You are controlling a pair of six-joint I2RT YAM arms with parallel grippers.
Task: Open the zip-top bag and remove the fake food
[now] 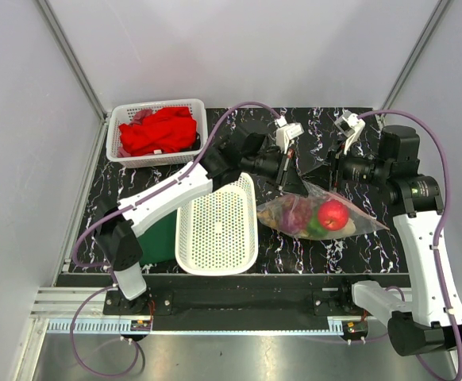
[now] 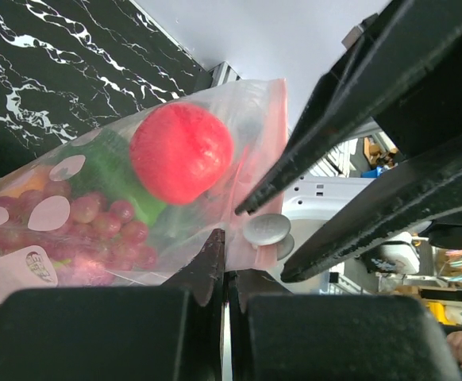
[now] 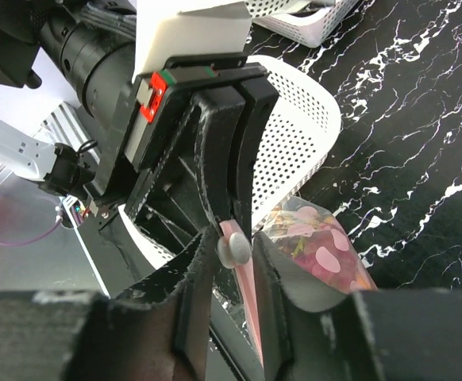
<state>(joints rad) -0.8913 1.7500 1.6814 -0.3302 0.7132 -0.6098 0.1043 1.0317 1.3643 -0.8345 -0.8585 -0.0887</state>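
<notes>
The left gripper (image 2: pixel 224 242) is pinched tight on the top edge of the zip-top bag (image 1: pixel 363 223). The bag hangs over the right part of the table, just right of the white tray (image 1: pixel 215 226), with the fake food (image 1: pixel 333 214) inside. The right gripper (image 3: pixel 229 266) straddles the bag's pink strip with its fingers narrowly parted; whether it grips cannot be told.

Zip-top bag (image 1: pixel 363 221), fake food (image 1: pixel 332 214) inside, betw. + below L hand (image 2: pixel 225 258) & R hand (image 3: pixel 232 242); tray (image 1: pixel 217 226) just left of L hand; basket (image 1: pixel 158 105) w/ cloth (image 1: pixel 159 131) farther left, behind.
</notes>
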